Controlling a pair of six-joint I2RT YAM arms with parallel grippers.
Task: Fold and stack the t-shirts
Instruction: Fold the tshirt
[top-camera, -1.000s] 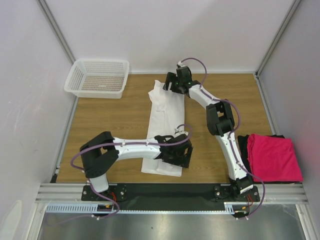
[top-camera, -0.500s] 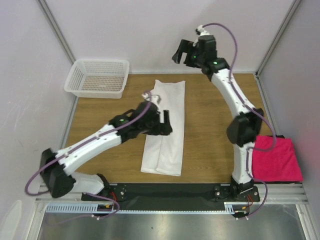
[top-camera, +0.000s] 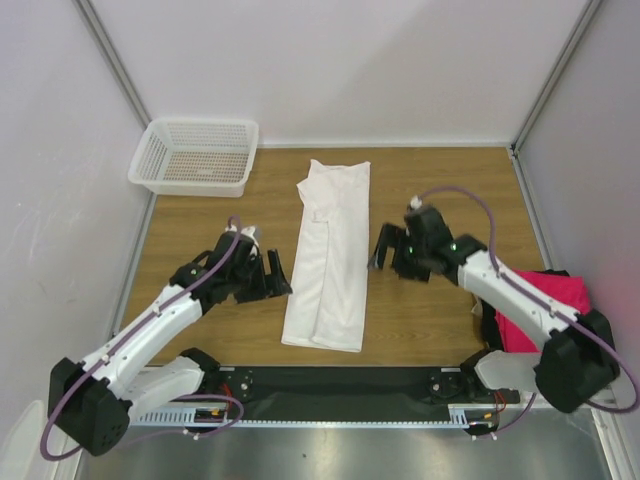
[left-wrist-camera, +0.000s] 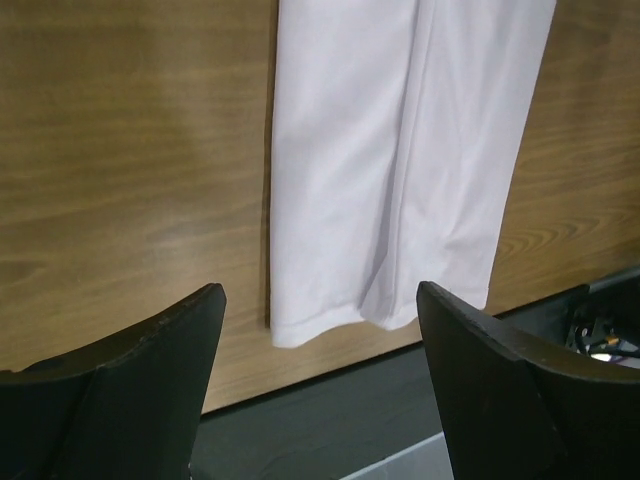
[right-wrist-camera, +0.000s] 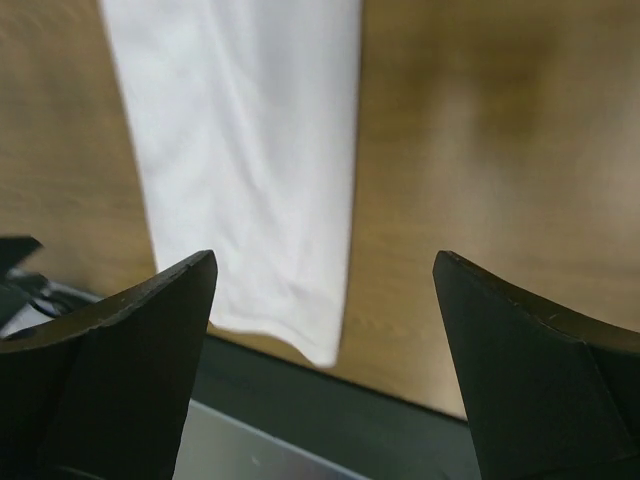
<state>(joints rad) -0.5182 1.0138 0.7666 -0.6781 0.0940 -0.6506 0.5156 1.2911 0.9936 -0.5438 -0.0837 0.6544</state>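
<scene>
White shirt (top-camera: 330, 250) folded into a long strip, mid-table. Left gripper (top-camera: 278, 278) and right gripper (top-camera: 385, 258) flank it (fingers spread, nothing held). Pink shirt (top-camera: 548, 312) far right.

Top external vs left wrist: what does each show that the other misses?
Only top external: the basket, the pink t-shirt, the right gripper open beside the white t-shirt, and that shirt's collar end. Only left wrist: the shirt's near hem close up, layered folds visible. Both: the white t-shirt folded long on the wooden table, left gripper open, holding nothing.
</scene>
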